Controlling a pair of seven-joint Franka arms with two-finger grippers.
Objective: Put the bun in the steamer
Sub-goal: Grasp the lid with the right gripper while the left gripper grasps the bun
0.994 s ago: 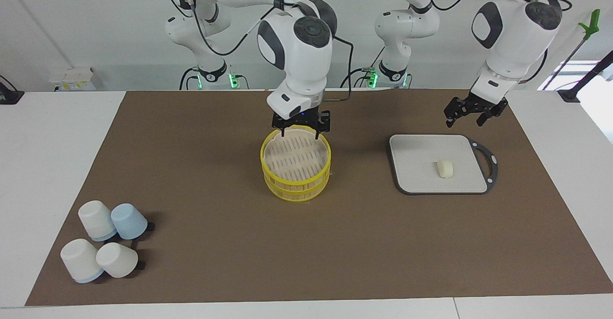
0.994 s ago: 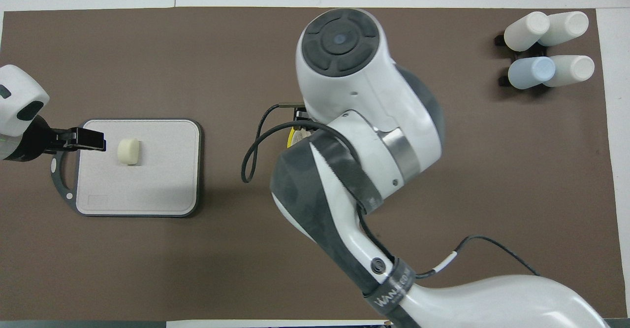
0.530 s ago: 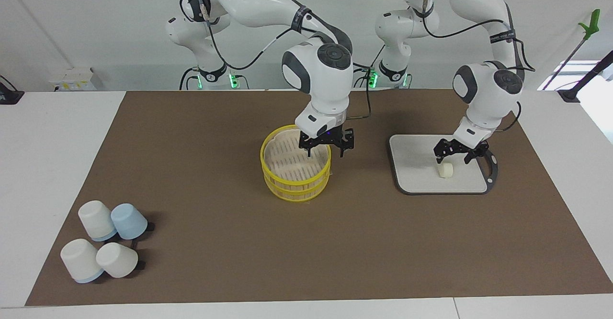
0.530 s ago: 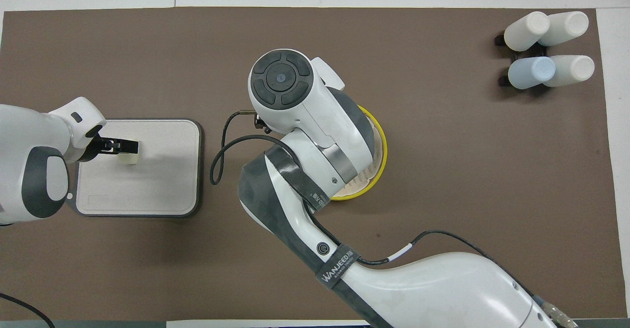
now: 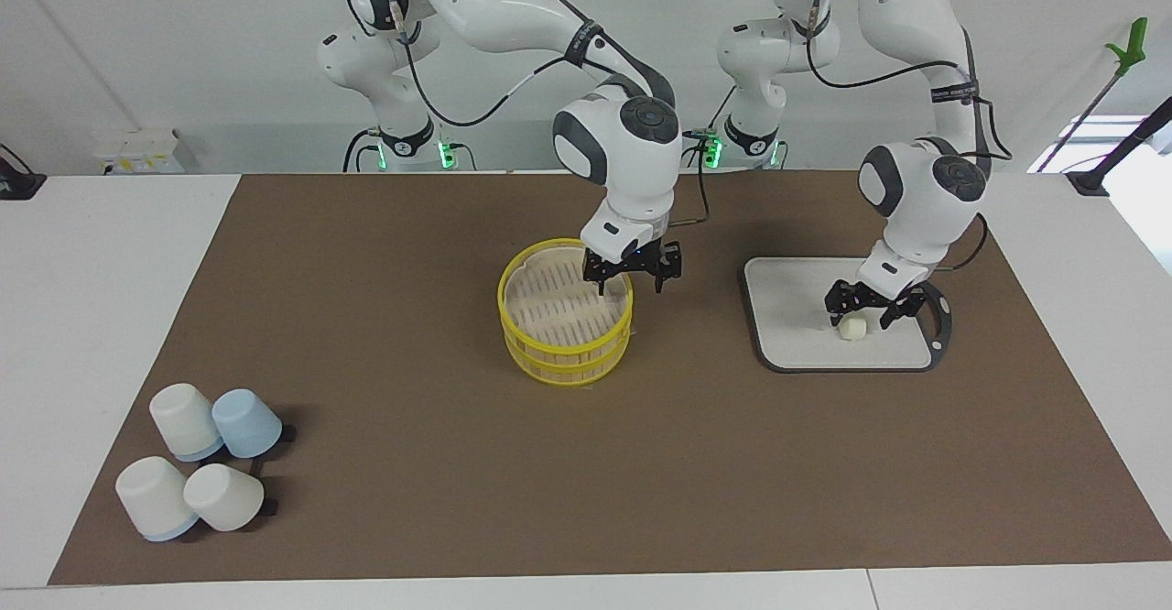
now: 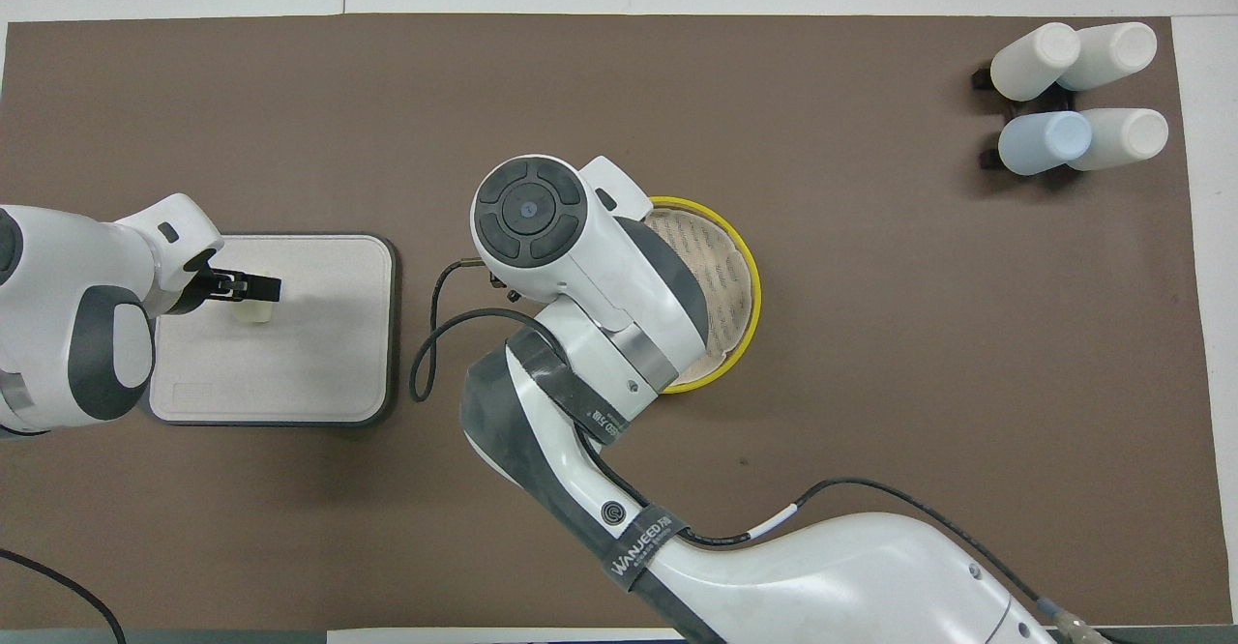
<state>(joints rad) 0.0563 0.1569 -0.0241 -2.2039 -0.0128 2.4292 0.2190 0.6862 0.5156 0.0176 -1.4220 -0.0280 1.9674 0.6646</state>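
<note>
The bun lies on a grey board toward the left arm's end of the table. My left gripper is open and low over the bun, one finger on each side of it. In the overhead view the left gripper partly covers the bun. The steamer is a yellow-rimmed two-tier stack with a slatted floor at mid-table. My right gripper is open at the steamer's rim toward the left arm's end, one finger inside and one outside. The right arm hides part of the steamer from above.
Several white and blue cups stand upside down at the right arm's end, farther from the robots; they also show in the overhead view. The board has a handle loop on its outer side.
My left gripper came down from above the board's edge to the bun. My right gripper moved down at the steamer's rim toward the left arm's end.
</note>
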